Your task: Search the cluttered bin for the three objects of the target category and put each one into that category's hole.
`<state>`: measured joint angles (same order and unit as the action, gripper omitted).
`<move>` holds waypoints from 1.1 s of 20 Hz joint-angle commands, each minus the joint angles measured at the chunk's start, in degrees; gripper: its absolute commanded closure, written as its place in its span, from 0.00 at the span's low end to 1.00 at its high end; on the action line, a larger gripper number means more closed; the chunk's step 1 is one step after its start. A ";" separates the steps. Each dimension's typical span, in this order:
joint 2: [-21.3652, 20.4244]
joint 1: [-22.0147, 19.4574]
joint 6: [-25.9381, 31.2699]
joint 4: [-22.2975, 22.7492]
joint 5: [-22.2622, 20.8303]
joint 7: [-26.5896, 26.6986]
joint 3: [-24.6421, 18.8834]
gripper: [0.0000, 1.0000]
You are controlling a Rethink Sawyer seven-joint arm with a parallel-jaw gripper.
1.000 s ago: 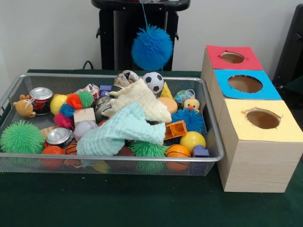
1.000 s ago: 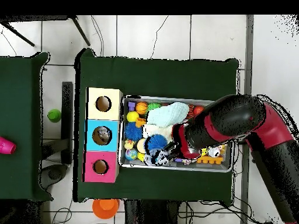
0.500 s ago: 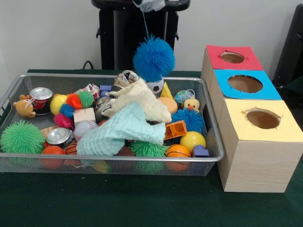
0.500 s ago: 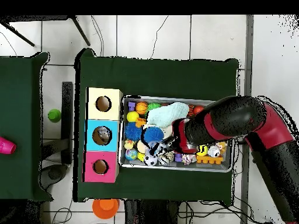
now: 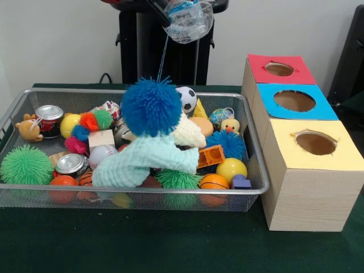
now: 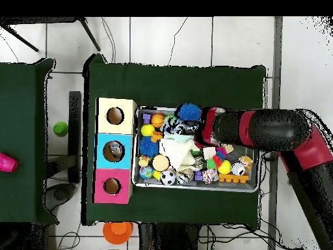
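Setting: robotics lab. Evidence: green-clothed surface (image 5: pixel 142 244), tiled floor (image 6: pixel 169 39) with loose cables (image 6: pixel 224 237), staged wooden sorting box (image 5: pixel 307 187).

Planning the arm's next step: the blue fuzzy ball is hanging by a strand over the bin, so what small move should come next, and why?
Probably lift and carry the blue fuzzy ball sideways toward the boxes, likely the blue-topped hole. It dangles on a thin strand under the gripper, low over the cloths in the wire bin, so it needs height first.

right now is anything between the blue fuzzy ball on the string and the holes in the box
Nothing visible blocks it. The blue fuzzy ball hangs above the bin, and the box holes beside it are open on top.
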<state>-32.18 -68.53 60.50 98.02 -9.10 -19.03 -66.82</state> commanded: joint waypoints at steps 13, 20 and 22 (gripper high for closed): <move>-2.09 3.08 18.88 -0.64 -8.25 0.58 2.69 1.00; 0.52 1.46 5.85 1.33 -1.78 -6.64 -0.81 1.00; 0.75 0.14 2.33 3.77 0.29 -7.87 -2.19 1.00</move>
<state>-33.79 -65.99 71.73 98.18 -13.76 -19.02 -66.41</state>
